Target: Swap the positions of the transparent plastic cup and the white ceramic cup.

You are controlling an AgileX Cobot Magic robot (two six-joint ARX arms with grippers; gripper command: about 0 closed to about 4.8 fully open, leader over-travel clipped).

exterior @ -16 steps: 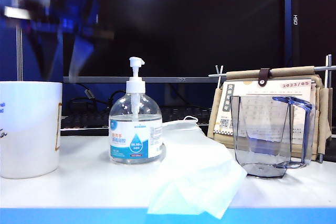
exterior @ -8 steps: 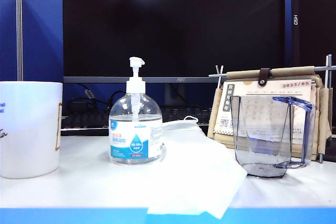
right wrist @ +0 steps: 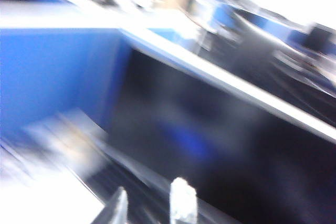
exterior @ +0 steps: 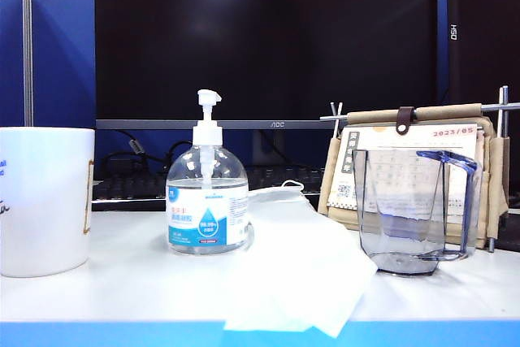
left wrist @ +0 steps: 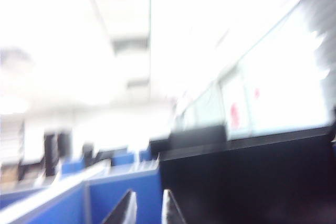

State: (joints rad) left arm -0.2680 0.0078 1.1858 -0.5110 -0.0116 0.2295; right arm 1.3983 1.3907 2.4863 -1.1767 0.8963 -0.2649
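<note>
Left gripper (left wrist: 148,208) shows narrowly parted fingers, empty, aimed above the monitor. Right gripper (right wrist: 151,205) likewise holds nothing, its view blurred. Far below both, white ceramic cup (exterior: 45,199) and transparent plastic cup (exterior: 413,210) stand swapped at opposite bench (exterior: 146,286) ends.

Exterior view is sharp and evenly lit; both wrist views are motion-blurred, the left washed out by ceiling glare.

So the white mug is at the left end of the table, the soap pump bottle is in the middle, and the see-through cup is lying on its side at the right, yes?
Nearly. The see-through cup is not lying down; the exterior view shows it standing upright at the right. The white mug at the left end of the table and the pump bottle in the middle are as you said.
</note>
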